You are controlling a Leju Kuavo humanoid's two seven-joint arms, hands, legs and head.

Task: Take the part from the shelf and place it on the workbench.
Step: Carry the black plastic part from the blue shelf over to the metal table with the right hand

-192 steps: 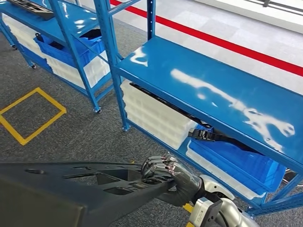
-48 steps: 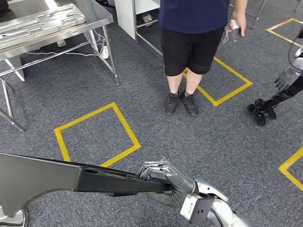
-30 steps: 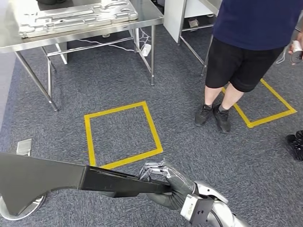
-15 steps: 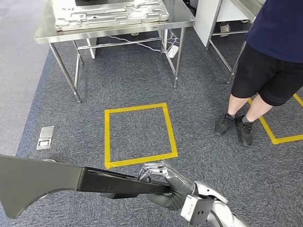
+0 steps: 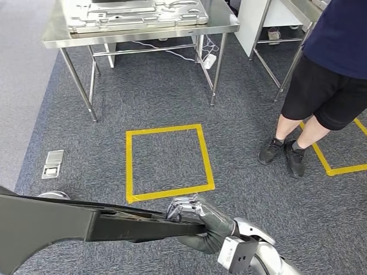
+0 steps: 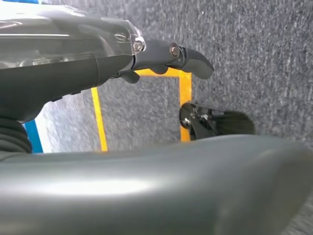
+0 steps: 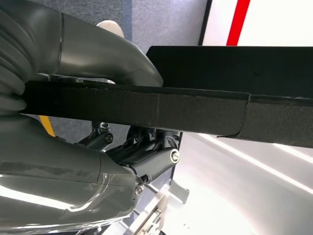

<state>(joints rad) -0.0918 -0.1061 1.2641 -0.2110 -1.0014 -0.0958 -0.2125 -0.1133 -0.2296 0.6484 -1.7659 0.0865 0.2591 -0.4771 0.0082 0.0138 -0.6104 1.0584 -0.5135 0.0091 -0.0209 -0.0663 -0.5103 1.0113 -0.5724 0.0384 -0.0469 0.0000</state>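
View has swung since the earlier frames: shelf gone from the picture, camera now faces the workbench, about as near and as centred as half a second ago. That's the robot turning, not the things moving. Part has tilted a bit against the hand since the earlier frames.

Right hand holds one end of the part, fingers curled over the top edge, thumb under; the right wrist view shows the bar clamped between thumb and fingers. Part hangs level over the carpet, running off toward the robot's left.

Progress: pick from shelf done, carry underway. Left to do: walk past the yellow square, reach the bench, set the part down.

Hard to tell: left hand seen close against a grey blurred surface; can't tell whether it grips the part. Part's far end is cut off by the frame edge. Bench top already carries a metal panel, free space unclear. Person stands at right, near the path.
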